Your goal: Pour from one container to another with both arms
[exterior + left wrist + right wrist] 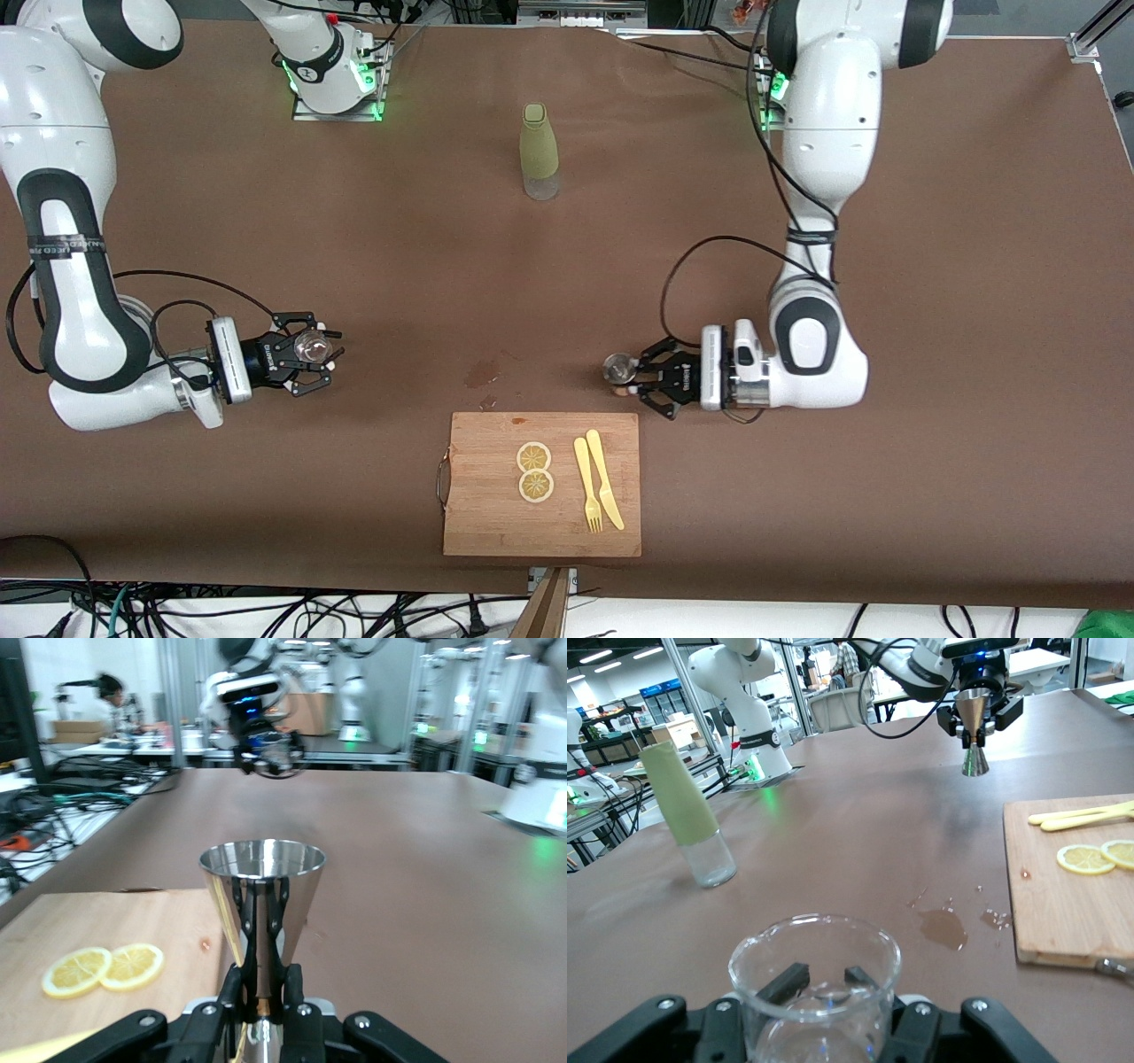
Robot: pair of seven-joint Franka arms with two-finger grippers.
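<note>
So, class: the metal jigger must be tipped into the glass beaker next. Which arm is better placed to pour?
The left. Its gripper already holds the metal jigger upright beside the cutting board. The right gripper holds the glass beaker, which receives.

In the left wrist view you can't see all of the lower half of the metal jigger [261, 895]: the left gripper [263, 979] covers it and the frame's bottom edge crops it. The glass beaker [815, 979] is likewise cropped at the bottom of the right wrist view, its base hidden.
</note>
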